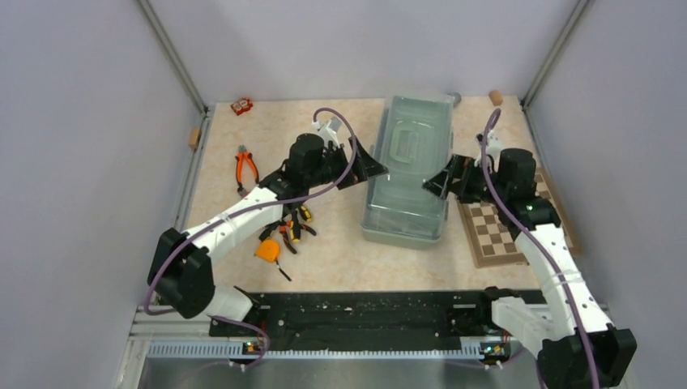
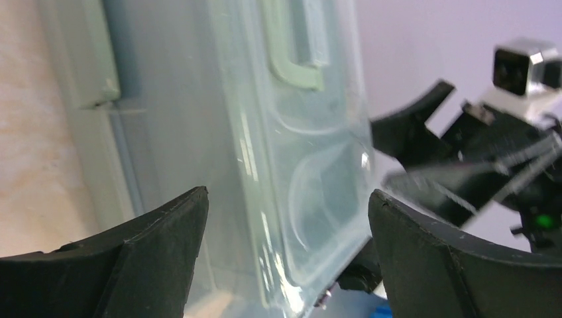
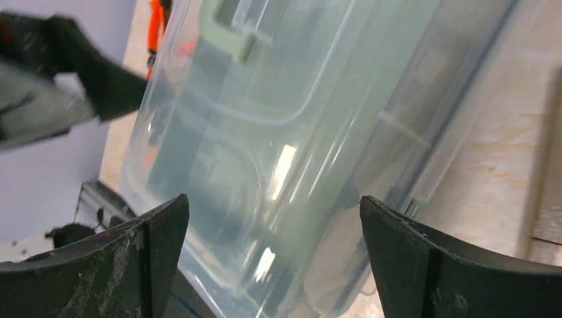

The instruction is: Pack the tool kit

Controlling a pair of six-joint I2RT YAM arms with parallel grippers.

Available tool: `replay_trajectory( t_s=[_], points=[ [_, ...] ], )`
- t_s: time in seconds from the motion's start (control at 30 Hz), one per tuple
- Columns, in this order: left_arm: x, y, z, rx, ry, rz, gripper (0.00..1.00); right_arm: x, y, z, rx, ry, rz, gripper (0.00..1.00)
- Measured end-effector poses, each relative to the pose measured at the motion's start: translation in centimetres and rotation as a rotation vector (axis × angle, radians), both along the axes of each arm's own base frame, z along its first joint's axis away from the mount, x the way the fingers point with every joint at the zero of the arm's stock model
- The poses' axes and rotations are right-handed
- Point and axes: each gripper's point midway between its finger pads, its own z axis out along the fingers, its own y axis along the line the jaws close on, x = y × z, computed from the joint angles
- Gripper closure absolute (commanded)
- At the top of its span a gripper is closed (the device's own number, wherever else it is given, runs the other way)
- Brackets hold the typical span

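The sage-green tool kit box with its translucent lid down stands mid-table. My left gripper is open at its left side, and the lid's edge lies between the spread fingers. My right gripper is open at the box's right side, its fingers straddling the lid's edge. Orange-handled pliers lie far left. Black-yellow screwdrivers and an orange tape measure lie under the left arm.
A brown-and-cream chessboard lies right of the box, under the right arm. A grey cylinder and a wooden block sit at the back. A small red object is at the back left.
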Motion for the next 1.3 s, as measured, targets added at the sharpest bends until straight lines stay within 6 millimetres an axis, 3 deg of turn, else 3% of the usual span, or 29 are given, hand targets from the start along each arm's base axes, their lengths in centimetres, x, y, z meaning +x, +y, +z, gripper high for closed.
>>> replay_trajectory(
  t_s=[0.13, 0.27, 0.47, 0.57, 0.67, 0.8, 1.07, 1.17, 1.3],
  points=[
    [-2.3, -0.7, 2.1, -0.041, -0.027, -0.056, 0.06, 3.1, -2.7, 1.5, -0.045, -0.029, -0.141, 0.01],
    [-2.9, -1.1, 2.5, -0.055, -0.031, -0.083, 0.06, 7.1, -5.7, 2.4, -0.034, -0.056, -0.277, 0.01],
    [-4.7, -2.0, 1.2, -0.042, -0.002, -0.132, 0.06, 12.8, -5.2, 1.8, 0.015, -0.053, -0.249, 0.01],
    [-6.2, -2.6, 0.0, -0.028, 0.024, -0.167, 0.06, 14.1, -4.2, 0.8, 0.051, -0.04, -0.197, 0.01],
    [-7.3, -2.8, -0.8, -0.018, 0.042, -0.192, 0.06, 14.5, -3.8, 0.3, 0.067, -0.035, -0.17, 0.01],
    [-8.5, -2.9, -0.4, -0.02, 0.039, -0.216, 0.06, 14.1, -2.4, 0.2, 0.061, -0.072, -0.105, 0.01],
    [-10.4, -1.6, 0.6, -0.018, 0.011, -0.207, 0.06, 10.9, 0.7, -0.7, 0.034, -0.079, 0.033, 0.01],
    [-9.4, 0.7, 1.8, -0.027, -0.029, -0.114, 0.08, 9.9, 0.2, 0.0, 0.007, -0.084, 0.007, 0.01],
    [-6.1, 6.2, 2.4, -0.062, -0.076, 0.078, 0.08, 9.4, -1.3, 1.8, -0.021, -0.141, -0.045, 0.01]
  ],
)
